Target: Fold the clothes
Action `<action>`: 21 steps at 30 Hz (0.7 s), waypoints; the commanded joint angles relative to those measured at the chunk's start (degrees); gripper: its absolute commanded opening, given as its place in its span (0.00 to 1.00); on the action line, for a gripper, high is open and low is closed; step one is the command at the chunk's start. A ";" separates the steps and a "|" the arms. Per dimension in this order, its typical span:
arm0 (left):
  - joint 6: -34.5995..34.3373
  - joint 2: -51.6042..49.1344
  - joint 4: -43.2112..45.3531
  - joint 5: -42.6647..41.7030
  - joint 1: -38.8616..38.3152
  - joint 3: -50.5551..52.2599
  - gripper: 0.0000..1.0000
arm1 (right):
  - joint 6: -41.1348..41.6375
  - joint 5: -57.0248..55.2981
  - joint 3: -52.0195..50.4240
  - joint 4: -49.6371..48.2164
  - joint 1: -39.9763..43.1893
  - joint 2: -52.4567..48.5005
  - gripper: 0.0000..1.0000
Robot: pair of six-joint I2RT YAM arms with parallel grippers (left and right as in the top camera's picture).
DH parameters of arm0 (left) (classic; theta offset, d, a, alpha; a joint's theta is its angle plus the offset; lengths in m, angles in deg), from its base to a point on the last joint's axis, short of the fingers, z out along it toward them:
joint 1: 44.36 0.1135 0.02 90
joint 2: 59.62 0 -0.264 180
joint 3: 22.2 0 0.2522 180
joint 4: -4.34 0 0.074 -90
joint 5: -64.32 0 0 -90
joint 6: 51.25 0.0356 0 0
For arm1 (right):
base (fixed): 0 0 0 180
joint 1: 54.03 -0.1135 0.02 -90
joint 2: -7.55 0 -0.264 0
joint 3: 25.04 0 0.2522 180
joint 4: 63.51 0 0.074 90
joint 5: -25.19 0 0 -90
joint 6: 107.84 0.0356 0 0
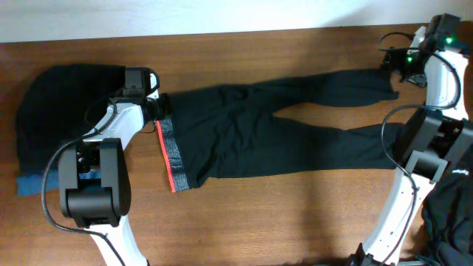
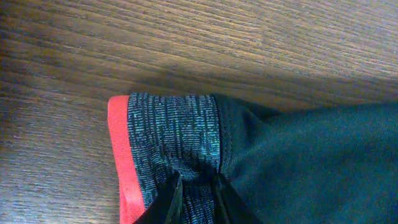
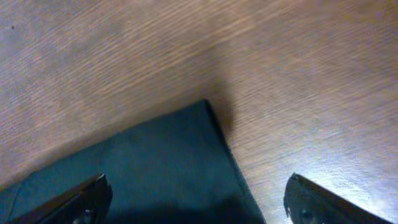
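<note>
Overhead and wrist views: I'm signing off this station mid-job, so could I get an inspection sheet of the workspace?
Surface: wooden table, brown grain.
Job's things: leggings spread flat lengthwise, waistband at the left, legs running right; black garment heap at the table's left end; another black garment in the lower right corner of the overhead view.
Clutter: blue item partly under the heap; cannot tell what it is.
Grippers: left gripper shut on the leggings at the waistband; right gripper open over a leg cuff, holding nothing.
Cables: black cables loop along both arms.
Surroundings: white wall beyond the far edge.
</note>
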 commanded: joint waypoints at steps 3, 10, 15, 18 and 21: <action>0.04 -3.41 -2.19 -0.46 0.00 1.81 0.18 | -1.03 0.76 -3.13 -3.41 -1.05 -1.64 0.95; 0.04 -3.41 -2.21 -0.46 0.00 1.81 0.18 | -0.98 0.76 -3.26 -6.23 -1.84 -4.50 0.95; 0.04 -3.41 -2.19 -0.44 0.00 1.81 0.18 | -1.01 0.72 -3.26 -7.96 -2.82 -5.57 0.75; 0.04 -3.41 -2.19 -0.46 0.00 1.81 0.18 | -0.98 0.55 -3.26 -8.83 -3.19 -5.60 0.34; 0.04 -3.41 -2.19 -0.46 0.00 1.81 0.18 | -0.57 0.48 -3.26 -9.49 -3.21 -5.60 0.04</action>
